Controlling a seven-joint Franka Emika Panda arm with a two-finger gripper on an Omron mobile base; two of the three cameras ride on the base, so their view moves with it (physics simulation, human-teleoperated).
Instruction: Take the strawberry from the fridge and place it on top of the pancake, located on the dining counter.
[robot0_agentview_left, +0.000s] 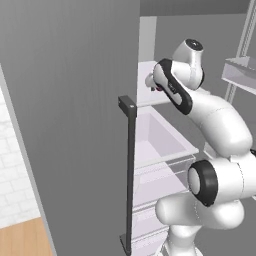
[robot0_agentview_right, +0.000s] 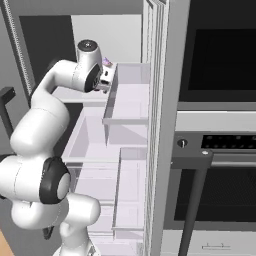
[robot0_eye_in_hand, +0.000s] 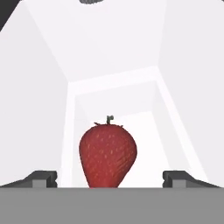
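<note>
Pincer (robot0_eye_in_hand: 107, 179) open, tips flanking the strawberry (robot0_eye_in_hand: 107, 155). Berry is probably light, soft, easily bruised: grip its widest middle gently.

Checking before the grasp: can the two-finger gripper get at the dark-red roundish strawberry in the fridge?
Probably yes. The strawberry sits between the wide-apart fingertips of the gripper on the white fridge shelf, nothing blocking it.

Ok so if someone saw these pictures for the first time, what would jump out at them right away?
First, the red strawberry in the hand view, sitting on a white shelf inside the fridge, centred between the fingertips of the open gripper. Next, the white arm reaching into the open fridge past its long dark bar handle. In the right base view, the dark steel wall oven stands to the right of the fridge.
</note>
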